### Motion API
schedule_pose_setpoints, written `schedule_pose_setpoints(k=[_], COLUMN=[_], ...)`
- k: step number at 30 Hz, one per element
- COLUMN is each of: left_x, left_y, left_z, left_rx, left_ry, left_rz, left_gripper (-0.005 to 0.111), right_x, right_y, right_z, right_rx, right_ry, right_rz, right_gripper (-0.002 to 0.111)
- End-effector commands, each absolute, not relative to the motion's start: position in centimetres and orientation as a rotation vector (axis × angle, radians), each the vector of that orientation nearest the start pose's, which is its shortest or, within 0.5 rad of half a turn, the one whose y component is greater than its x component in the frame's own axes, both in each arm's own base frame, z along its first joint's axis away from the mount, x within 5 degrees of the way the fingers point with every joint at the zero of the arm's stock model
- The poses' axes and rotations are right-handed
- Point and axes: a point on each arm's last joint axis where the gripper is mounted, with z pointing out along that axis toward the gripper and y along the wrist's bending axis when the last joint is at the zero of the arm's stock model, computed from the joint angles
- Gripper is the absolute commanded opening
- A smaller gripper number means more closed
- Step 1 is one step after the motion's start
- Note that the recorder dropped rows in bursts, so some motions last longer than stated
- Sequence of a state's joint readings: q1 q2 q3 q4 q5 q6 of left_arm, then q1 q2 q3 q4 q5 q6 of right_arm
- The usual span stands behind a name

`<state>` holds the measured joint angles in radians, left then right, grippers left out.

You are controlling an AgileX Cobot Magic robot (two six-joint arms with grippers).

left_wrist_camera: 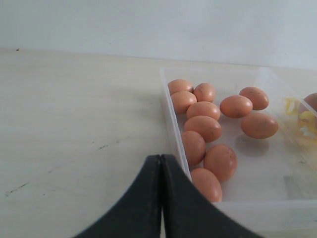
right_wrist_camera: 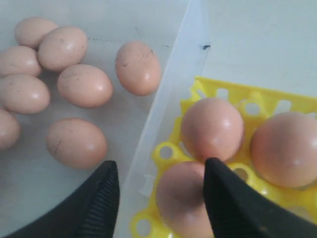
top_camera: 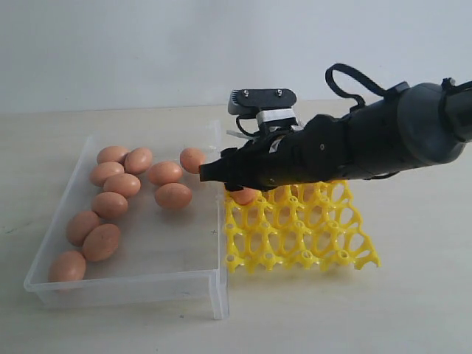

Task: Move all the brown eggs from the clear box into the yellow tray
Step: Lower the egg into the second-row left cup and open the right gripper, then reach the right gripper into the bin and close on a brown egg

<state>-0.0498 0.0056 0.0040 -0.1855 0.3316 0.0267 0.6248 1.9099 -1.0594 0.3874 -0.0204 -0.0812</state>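
Brown eggs (top_camera: 122, 184): 11 in box (top_camera: 133, 291), R tool (right_wrist_camera: 161, 166) open.

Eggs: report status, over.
Left gripper shut, empty, near box. Right gripper open, empty, over tray edge. Eleven eggs in box, three visible in tray. Nothing blocking.

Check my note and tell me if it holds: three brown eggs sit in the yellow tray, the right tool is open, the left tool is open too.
One slip. The left tool is shut: the left wrist view shows its two fingers pressed together, holding nothing. The rest holds: three brown eggs sit in the yellow tray and the right tool is open.
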Motion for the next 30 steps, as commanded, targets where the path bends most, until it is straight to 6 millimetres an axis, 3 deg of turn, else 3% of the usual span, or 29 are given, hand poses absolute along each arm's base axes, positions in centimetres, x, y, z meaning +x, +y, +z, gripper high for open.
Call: schedule_pose_setpoints(k=[1, 5, 12, 15, 23, 29, 30], left_x=[5.4, 5.4, 5.4, 5.4, 5.4, 5.4, 5.4], left_y=[-0.8, -0.8, -0.8, -0.8, -0.8, -0.8, -0.8], left_z=[18.4, 18.4, 18.4, 18.4, 18.4, 18.4, 18.4], left_rx=[-0.048, -0.048, -0.048, -0.048, -0.048, -0.048, -0.048], left_ry=[1.807, 1.807, 1.807, 1.807, 1.807, 1.807, 1.807], left_rz=[-0.195, -0.195, -0.195, -0.195, -0.195, -0.195, -0.195], left_gripper=[0.0, 0.0, 0.0, 0.0, 0.0, 0.0, 0.0], right_x=[31.1, 29.7, 30.1, 31.1, 34.1, 35.5, 36.0], right_y=[25.6, 28.9, 33.6, 35.3, 38.4, 39.7, 39.5], right_z=[19.3, 21.8, 23.8, 23.1, 19.3, 18.4, 18.2], right_rx=[-0.662, -1.016, -1.149, -1.109, -1.094, -1.198, -1.211], right_ry=[2.354, 2.367, 2.341, 2.391, 2.481, 2.508, 2.476], right_rz=[0.474, 0.494, 0.579, 0.644, 0.633, 0.574, 0.494], right_gripper=[0.026, 0.0, 0.001, 0.009, 0.049, 0.05, 0.05])
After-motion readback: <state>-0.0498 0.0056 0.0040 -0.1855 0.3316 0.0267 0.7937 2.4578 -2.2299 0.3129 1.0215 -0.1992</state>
